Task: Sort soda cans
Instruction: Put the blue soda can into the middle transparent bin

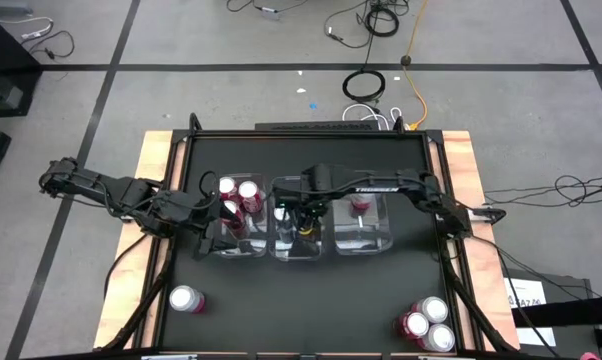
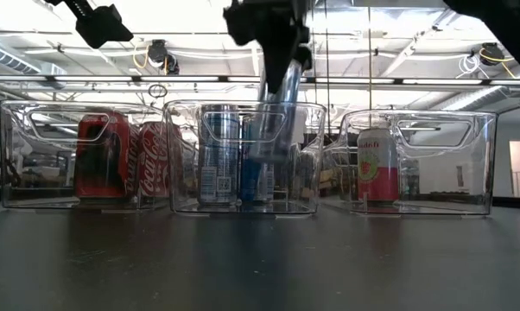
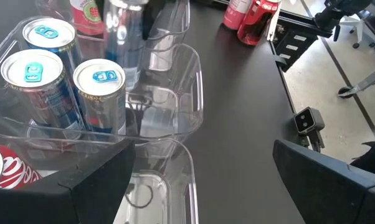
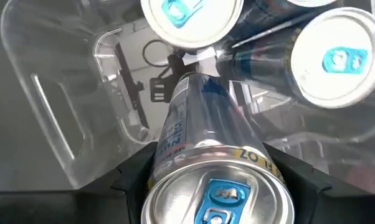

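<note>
- Black table (image 1: 311, 300) mid-frame in the high view, grey floor with cables behind.
- Near edge: one red can (image 1: 186, 299) lower left, upright; three cans (image 1: 426, 324) clustered lower right, upright, touching.
- Three clear bins in a row across centre: left bin (image 1: 234, 215), middle bin (image 1: 299, 238), right bin (image 1: 363, 228).
- Blue can (image 4: 206, 168) in the right gripper (image 1: 306, 205), over the middle bin; long axis near vertical, slightly tilted, silver top up, bottom end inside the bin.
- Right gripper part open, fingers clamped on that can's sides near the top.
- Upright blue cans (image 3: 100, 93) stand just beside it in the middle bin, crowding the spot.
- Left bin holds upright red cans (image 2: 104, 155); right bin one pink can (image 2: 377, 166), upright.
- Left gripper (image 1: 216, 225) at left bin's near edge, jaws wide, holding nothing.
</note>
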Motion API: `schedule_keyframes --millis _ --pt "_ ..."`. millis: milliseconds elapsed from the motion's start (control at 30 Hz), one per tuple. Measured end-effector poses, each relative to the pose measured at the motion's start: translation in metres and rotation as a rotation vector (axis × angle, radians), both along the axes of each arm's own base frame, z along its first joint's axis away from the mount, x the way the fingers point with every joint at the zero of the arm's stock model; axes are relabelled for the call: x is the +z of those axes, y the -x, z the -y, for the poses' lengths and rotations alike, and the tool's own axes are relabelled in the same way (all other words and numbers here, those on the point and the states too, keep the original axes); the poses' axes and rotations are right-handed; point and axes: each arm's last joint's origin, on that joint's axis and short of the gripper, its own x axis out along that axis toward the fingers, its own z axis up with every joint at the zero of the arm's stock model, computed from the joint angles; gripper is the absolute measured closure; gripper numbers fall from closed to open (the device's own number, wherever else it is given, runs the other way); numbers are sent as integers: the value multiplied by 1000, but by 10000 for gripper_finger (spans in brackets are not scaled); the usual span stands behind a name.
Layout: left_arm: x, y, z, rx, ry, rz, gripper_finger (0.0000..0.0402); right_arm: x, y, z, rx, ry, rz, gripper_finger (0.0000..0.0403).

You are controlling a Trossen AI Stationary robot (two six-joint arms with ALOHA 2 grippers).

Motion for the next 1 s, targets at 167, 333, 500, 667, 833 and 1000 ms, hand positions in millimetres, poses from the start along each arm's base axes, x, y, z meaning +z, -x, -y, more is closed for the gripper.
schedule_keyframes --millis 167,333,500,667,833,1000 --pt "0 0 0 1 1 1 14 -8 -5 14 -8 1 25 183" --pt "0 0 0 9 14 -5 14 -28 -4 24 -26 -17 -20 180" --pt "0 0 0 13 18 -8 14 -45 -7 25 -28 -37 -25 180" --pt "0 0 0 22 9 -7 14 -45 -8 27 -50 -27 -6 174" --pt "0 0 -1 24 6 -7 14 -45 -8 27 -50 -20 -11 171" --pt "0 0 -1 27 7 -7 14 -48 -7 27 -47 -17 -28 161"
